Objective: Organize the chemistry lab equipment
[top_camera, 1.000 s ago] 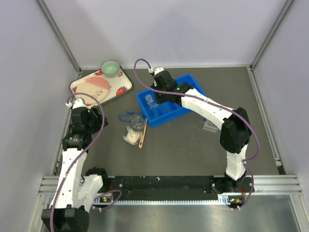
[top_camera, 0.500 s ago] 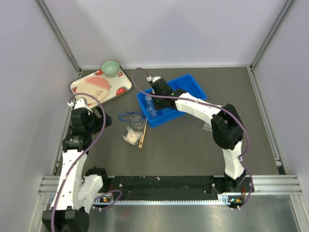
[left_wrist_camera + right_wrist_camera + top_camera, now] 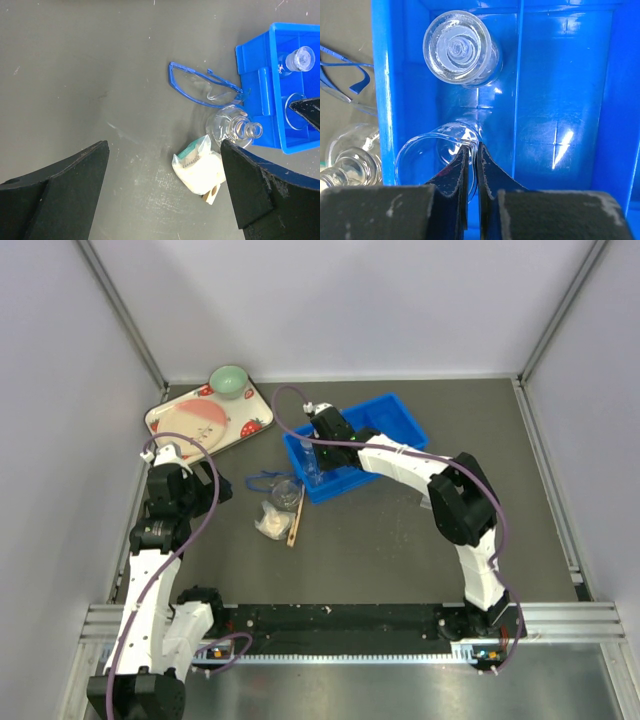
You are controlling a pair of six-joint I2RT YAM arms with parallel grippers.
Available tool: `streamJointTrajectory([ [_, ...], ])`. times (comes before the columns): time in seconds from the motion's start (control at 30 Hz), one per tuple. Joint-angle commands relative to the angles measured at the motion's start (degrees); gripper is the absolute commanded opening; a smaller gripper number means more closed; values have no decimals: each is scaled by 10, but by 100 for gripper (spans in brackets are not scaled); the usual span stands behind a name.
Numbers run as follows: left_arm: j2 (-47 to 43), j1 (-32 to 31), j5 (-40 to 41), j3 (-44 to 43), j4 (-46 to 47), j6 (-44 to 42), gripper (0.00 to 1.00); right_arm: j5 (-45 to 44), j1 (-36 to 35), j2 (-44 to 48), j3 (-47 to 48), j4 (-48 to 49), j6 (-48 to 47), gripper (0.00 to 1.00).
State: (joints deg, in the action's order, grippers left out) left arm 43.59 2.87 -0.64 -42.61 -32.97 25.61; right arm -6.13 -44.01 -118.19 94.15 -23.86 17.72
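Glass flask (image 3: 427, 157) rim pinched by right hand (image 3: 471, 147) inside blue bin (image 3: 382, 100); left hand (image 3: 164, 150) released.

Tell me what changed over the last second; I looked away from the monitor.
The right arm folded its elbow inward, and the right gripper came nearer and lower into the left end of the blue bin, jaws shut on the rim of a clear glass vessel. The left gripper opened wider. Unchanged: the flask, goggles, wad, stick and tray.

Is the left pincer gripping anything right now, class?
No: the left pincer stands wide open, with nothing between its fingers.
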Motion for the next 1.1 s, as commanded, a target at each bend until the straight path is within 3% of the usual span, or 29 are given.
streamJointTrajectory([
  [0.0, -11, 3, -5, 3, 29, -1, 99, -5, 2, -9, -3, 35, 7, 0],
  [0.43, -10, 3, -8, 3, 32, -1, 99, -34, 1, -19, -10, 38, 7, 4],
  [0.8, -7, 2, -12, 1, 33, -3, 99, -27, 1, -8, -6, 36, 3, 31],
  [1.07, -4, 2, -59, -6, 37, -16, 95, -48, 1, 38, -5, 15, -10, 35],
])
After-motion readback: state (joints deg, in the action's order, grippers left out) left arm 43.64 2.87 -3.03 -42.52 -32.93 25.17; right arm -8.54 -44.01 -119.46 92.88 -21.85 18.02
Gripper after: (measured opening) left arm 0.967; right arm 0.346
